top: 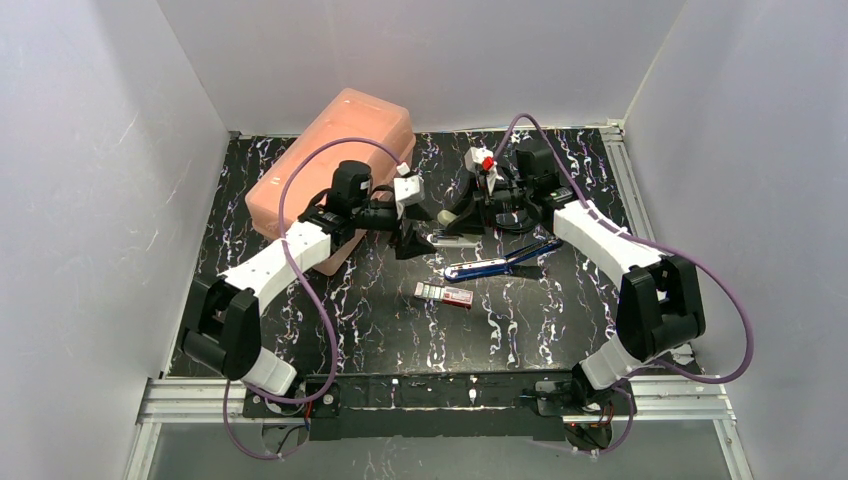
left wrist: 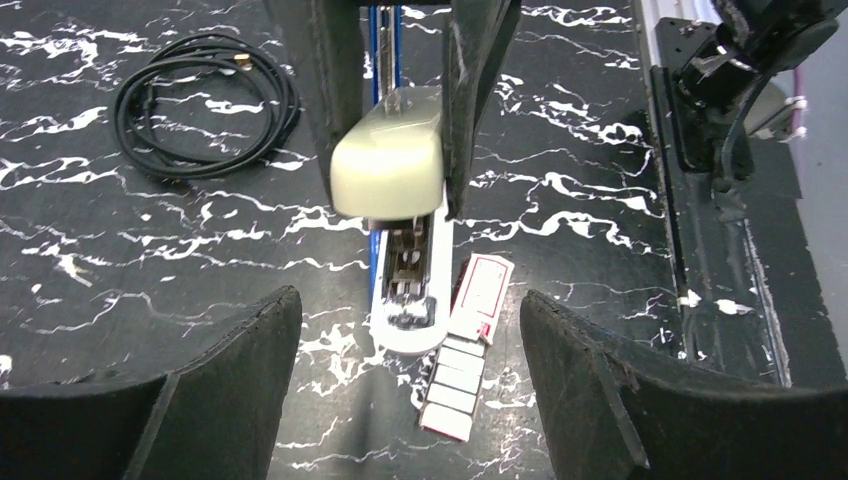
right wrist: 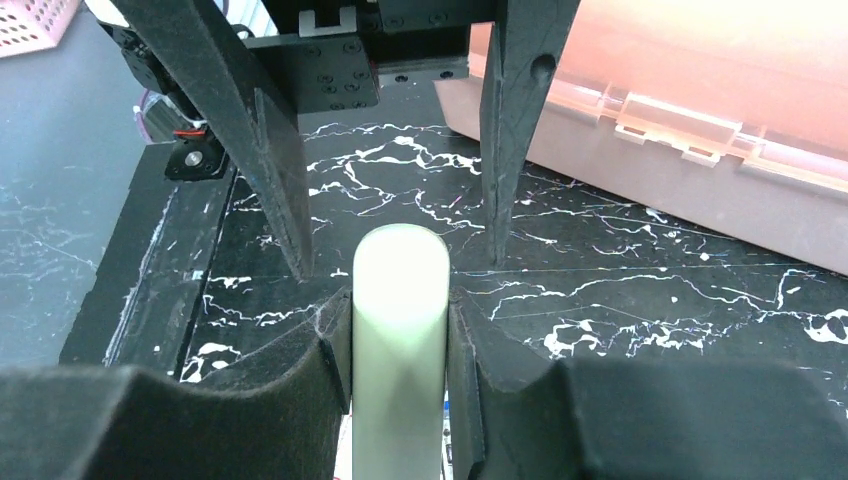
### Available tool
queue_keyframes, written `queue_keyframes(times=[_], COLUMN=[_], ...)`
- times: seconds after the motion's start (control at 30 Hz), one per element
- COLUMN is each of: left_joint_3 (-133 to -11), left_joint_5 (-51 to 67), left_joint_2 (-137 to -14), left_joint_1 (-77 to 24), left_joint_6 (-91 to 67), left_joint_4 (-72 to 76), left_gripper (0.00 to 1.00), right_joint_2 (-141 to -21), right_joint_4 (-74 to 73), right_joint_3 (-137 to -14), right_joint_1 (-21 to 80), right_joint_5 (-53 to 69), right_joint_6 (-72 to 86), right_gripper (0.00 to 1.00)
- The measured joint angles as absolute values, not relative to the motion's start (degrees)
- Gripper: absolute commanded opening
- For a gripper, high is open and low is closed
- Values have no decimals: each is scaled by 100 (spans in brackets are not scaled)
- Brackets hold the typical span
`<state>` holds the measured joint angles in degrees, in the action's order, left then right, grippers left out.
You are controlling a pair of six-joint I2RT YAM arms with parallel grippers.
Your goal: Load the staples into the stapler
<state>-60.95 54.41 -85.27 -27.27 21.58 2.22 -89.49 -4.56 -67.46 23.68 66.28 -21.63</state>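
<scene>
Black table (top: 520, 330) with white squiggles sits between plain white walls (top: 100, 150). Right pincer (right wrist: 398, 305) is squeezed tight on the smooth, rounded cream top of the stapler (left wrist: 388, 165), tipped up off its long blue base (left wrist: 400, 270). Left pincer (left wrist: 408, 305) is wide open, holding nothing. Staples (left wrist: 465, 355), a little flat cardboard box, lie just beside the base, pointing the same way, below and ahead of the left pincer, so the left arm (top: 280, 260) is nearer.

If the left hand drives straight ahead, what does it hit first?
Probably the stapler's open base, centred ahead of the left hand; the staples lie just right of that line. Height unclear: it might meet the raised lid instead.
</scene>
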Motion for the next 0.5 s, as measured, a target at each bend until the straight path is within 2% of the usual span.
queue_keyframes(times=[0.17,0.27,0.43,0.5], left_joint_3=[-6202,-6285,-6434,-6482], left_joint_5=[5531,5537,5577,5621], left_joint_2=[-8742,-8925,-9207,-9268], left_joint_1=[-2869,-2939,-3015,-3024], left_joint_6=[2106,2078,1951,1885], left_joint_4=[263,270,292,296], left_gripper=[79,70,32,3], right_joint_2=[-8949,-8949,-8949,-8943], right_joint_4=[-176,-36,331,537], right_joint_3=[-6696,-6696,-6641,-6576], right_joint_1=[2370,2370,2368,2368], right_joint_5=[6733,6779,6820,6818], right_joint_6=[-1831,-1673,-1330,-1162], right_gripper=[1,1,1,1])
